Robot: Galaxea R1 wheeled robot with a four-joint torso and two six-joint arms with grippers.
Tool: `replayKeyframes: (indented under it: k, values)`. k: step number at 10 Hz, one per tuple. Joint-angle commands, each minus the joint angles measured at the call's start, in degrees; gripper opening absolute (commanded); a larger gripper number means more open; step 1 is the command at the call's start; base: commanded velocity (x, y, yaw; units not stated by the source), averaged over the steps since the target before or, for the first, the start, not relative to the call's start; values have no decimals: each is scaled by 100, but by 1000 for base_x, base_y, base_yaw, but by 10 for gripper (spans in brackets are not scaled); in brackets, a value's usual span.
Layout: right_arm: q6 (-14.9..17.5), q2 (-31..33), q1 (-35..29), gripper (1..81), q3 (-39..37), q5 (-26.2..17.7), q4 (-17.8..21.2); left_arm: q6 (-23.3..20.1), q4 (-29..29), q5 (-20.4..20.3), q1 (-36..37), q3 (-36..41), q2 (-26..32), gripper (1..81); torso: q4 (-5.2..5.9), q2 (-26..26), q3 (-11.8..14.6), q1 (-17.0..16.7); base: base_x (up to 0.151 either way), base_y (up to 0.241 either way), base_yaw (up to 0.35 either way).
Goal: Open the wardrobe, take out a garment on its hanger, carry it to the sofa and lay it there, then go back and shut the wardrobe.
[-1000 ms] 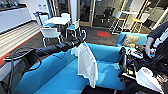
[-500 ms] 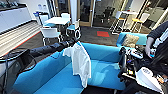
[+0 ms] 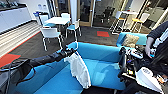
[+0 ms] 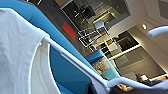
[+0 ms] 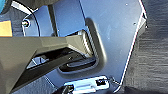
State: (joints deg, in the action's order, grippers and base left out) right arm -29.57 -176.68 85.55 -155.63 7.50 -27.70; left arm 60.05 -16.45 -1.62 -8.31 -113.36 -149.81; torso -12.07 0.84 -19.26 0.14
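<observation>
The bright-blue sofa (image 3: 100, 65) lies below the white T-shirt (image 3: 79, 70), which hangs on its hanger (image 4: 75, 62) over the seat. The left gripper (image 3: 67, 53) is clamped on the hanger. Thin fabric could slide off sideways if tilted. The right gripper's jaw state is unclear.

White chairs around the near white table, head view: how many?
4, some may be hidden. One chair stands in front of the white table, one at its left, one at its right, and one behind it. Further seats by the far high table aren't counted.

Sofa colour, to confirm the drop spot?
Bright blue sofa, best in the head view.
</observation>
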Motion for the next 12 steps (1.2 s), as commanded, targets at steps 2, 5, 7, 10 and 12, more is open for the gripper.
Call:
replayKeyframes:
  k: [2,5,7,10,12]
  values:
    - [22,7,-33,811,16,-301,-34,-2,-438,-233,976,-213,109,10,0,0,0,0,0,0,0]
    - [22,7,-25,811,16,-284,-34,-46,-534,-76,907,-458,232,10,0,0,0,0,0,0,0]
    - [22,7,-24,811,16,-284,-25,-46,-693,-49,739,-670,241,10,0,0,0,0,0,0,0]
    - [22,7,-24,811,16,-275,-34,-46,-878,-58,502,-661,407,10,0,0,0,0,0,0,0]
    - [22,7,-25,811,16,-275,-34,-55,-948,-119,239,-319,610,10,0,0,0,0,0,0,0]
